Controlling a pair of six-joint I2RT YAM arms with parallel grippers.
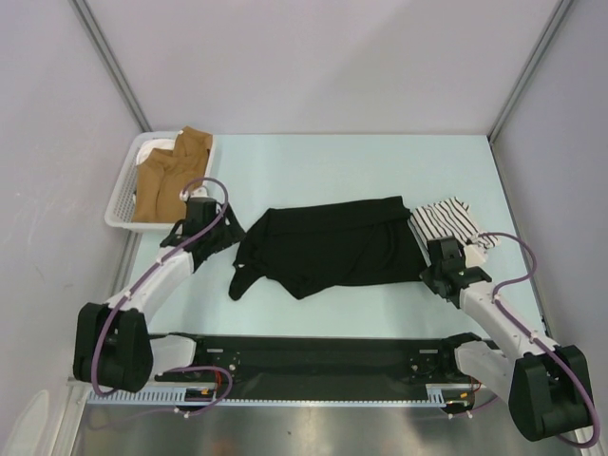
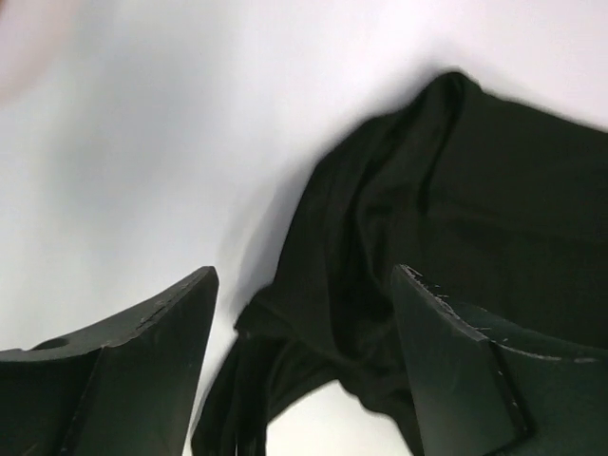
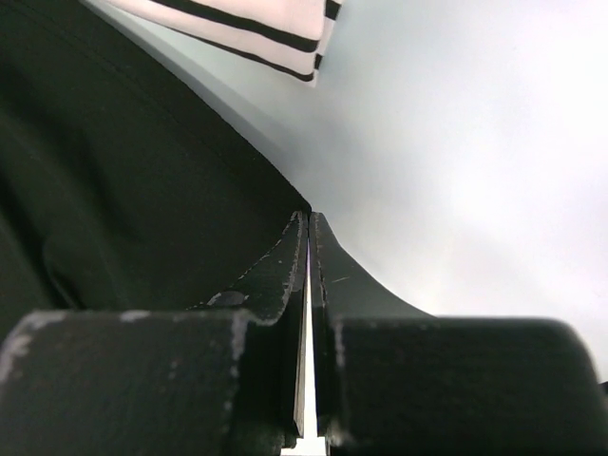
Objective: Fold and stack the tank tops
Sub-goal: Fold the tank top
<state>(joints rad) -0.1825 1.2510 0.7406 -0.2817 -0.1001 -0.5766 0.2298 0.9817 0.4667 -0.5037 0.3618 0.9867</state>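
The black tank top (image 1: pixel 332 242) lies spread and rumpled across the middle of the table. One strap trails toward the near left. The striped tank top (image 1: pixel 446 220) lies folded beside its right end. My left gripper (image 1: pixel 214 237) hovers open at the black top's left edge. In the left wrist view the black cloth (image 2: pixel 456 190) shows between and beyond the wide-apart fingers of the left gripper (image 2: pixel 304 275). My right gripper (image 1: pixel 439 261) sits at the top's right edge. In the right wrist view the right gripper (image 3: pixel 309 217) is shut, its tips meeting right on the hem of the black top (image 3: pixel 114 190), with the striped top (image 3: pixel 256 19) beyond.
A white basket (image 1: pixel 119 204) holding brown cloth (image 1: pixel 166 180) stands at the back left, just beyond the left arm. Grey walls enclose the table on three sides. A black rail (image 1: pixel 313 356) runs along the near edge between the arm bases.
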